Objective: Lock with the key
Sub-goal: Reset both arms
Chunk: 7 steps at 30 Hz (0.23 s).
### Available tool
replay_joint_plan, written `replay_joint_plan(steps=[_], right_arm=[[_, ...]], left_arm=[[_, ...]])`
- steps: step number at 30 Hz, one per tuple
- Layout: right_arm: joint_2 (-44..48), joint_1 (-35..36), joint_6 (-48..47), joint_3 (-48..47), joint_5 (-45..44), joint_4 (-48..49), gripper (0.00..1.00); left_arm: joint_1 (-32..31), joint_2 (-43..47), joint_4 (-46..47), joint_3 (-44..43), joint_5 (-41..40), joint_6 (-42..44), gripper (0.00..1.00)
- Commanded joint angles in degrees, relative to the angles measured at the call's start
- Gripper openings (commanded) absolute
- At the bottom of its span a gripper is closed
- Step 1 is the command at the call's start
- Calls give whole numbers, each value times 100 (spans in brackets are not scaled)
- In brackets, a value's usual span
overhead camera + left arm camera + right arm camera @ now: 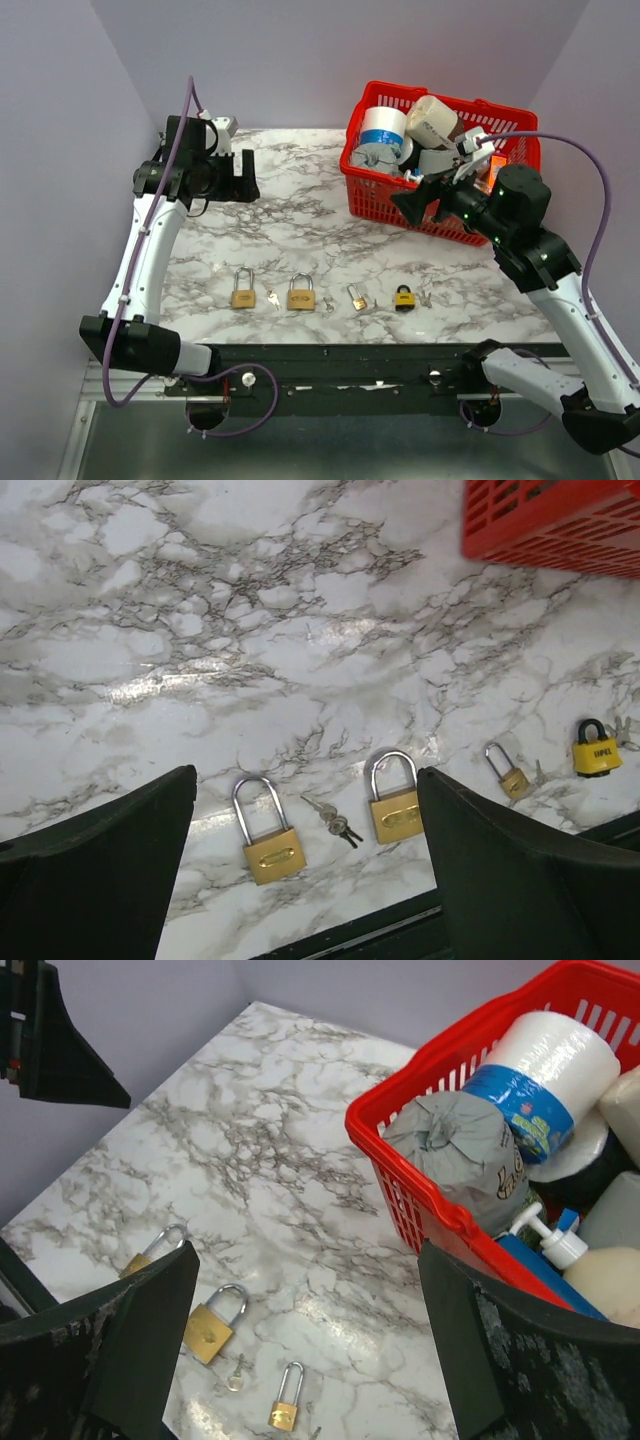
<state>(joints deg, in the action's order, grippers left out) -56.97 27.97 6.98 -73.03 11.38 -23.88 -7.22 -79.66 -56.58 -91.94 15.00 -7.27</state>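
The left gripper [243, 183] is hanging high over the back left of the worktop [300, 220], with its fingers spread wide and nothing in them. Here is what may be going wrong soon. The keys [335, 825] are thin and are lying flat near the front edge, so the fingers may be sliding off them or pushing them along. They are lying just beside the first brass padlock [270, 845], so a clumsy grab may be knocking it away. A key may also be going to a padlock it does not fit. On the right, the right gripper [410, 207] is open and empty too. It is floating close to the red basket [375, 205] and may be bumping it. Now the row, all lying flat near the front edge. The first brass padlock is pointing its loop at the back wall, with its long side running front to back. The keys are slanting, thin ends front and a bit right. The second brass padlock [397, 810] is pointing back too. The small brass padlock [510, 775] is leaning back and left. The black and yellow padlock [597, 750] is pointing back. I cannot tell if the loops are clicked shut.
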Motion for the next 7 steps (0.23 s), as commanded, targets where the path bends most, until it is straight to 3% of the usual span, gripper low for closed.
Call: replay_joint_plan(steps=[1, 7], right_arm=[[317, -186, -39, 736, -162, -302, 100], [432, -283, -30, 835, -39, -267, 100]], left_arm=[[19, 64, 24, 238, -560, 59, 99], [19, 91, -169, 238, -446, 242, 99]])
